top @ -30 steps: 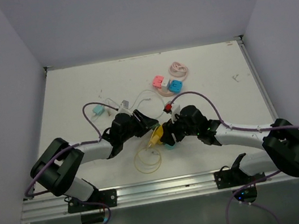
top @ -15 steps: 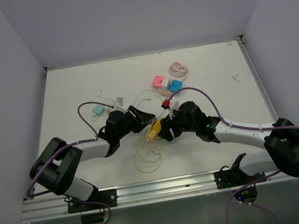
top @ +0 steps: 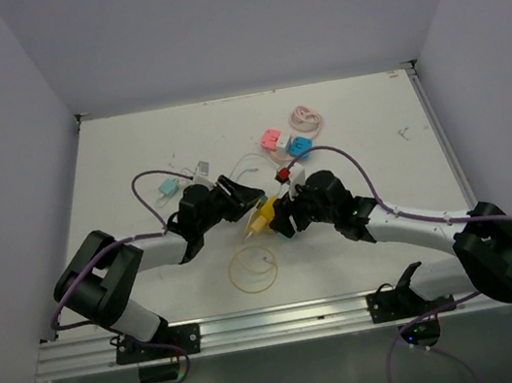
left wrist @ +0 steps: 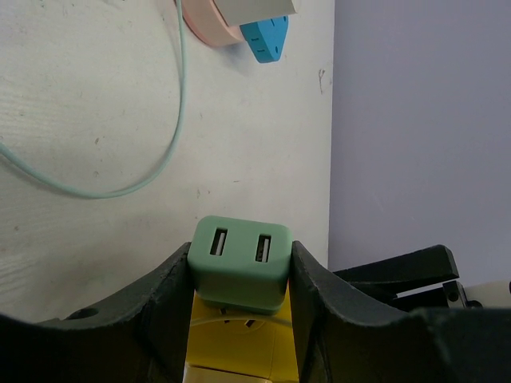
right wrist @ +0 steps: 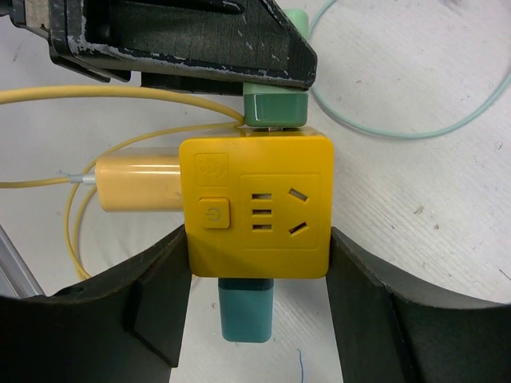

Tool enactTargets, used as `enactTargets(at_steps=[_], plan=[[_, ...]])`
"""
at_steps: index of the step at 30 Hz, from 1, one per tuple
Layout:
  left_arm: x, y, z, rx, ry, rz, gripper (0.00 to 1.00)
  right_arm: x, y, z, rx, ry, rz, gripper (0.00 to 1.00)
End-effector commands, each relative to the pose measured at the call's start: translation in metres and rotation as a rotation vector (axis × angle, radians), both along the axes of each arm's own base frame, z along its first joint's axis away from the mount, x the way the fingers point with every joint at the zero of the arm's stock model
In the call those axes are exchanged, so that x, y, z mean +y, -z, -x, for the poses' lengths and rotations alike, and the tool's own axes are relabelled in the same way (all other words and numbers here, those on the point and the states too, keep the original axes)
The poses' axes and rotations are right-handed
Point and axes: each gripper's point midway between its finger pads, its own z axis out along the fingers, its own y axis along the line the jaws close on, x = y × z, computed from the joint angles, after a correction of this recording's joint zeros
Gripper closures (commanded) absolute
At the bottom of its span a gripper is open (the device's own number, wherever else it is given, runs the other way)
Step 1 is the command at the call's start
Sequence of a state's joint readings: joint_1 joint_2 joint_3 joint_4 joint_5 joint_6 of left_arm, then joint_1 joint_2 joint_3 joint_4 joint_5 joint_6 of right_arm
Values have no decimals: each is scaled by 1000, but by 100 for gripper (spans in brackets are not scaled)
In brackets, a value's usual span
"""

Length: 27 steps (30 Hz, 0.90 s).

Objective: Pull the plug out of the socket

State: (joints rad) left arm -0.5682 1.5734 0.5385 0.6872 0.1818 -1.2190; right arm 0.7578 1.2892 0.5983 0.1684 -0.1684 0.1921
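Observation:
The green plug (left wrist: 239, 259), a small block with two USB slots, sits in the top face of the yellow cube socket (right wrist: 255, 207). A thin gap with metal prongs shows between them. My left gripper (left wrist: 240, 249) is shut on the green plug's sides. My right gripper (right wrist: 257, 235) is shut on the yellow socket's sides. A teal plug (right wrist: 246, 311) sticks out of the socket's opposite face. In the top view both grippers meet over mid-table, left gripper (top: 245, 196) and right gripper (top: 280, 219), with the socket (top: 265, 211) between them.
The socket's yellow cable loops on the table (top: 252, 269). A pink adapter (top: 272, 138), a blue adapter (top: 301, 146) and a coiled pink cable (top: 308, 119) lie farther back. A small teal plug (top: 168, 187) lies at the left, and a pale green cable (left wrist: 160, 167) curves nearby.
Both grippers, holding the plug and the socket, have moved together away from the near edge. The yellow cable loop stays on the table.

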Motion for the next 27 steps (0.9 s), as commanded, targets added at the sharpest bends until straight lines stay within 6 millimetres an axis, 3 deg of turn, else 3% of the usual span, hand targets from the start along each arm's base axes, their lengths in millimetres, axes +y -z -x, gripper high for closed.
enactTargets(at_steps=[1, 15, 21, 24, 27], plan=[[74, -49, -92, -220, -429, -3, 100, 0, 20, 51, 163, -162, 45, 100], [109, -39, -100, -189, -510, -8, 100, -2, 18, 62, 167, -194, 59, 100], [113, -49, -103, -230, -487, -33, 100, -4, 9, 60, 141, -176, 51, 100], [122, -43, -105, -209, -485, -77, 98, -7, 7, 56, 130, -155, 57, 100], [135, -25, -108, -142, -478, -145, 98, -8, 5, 53, 121, -142, 71, 100]])
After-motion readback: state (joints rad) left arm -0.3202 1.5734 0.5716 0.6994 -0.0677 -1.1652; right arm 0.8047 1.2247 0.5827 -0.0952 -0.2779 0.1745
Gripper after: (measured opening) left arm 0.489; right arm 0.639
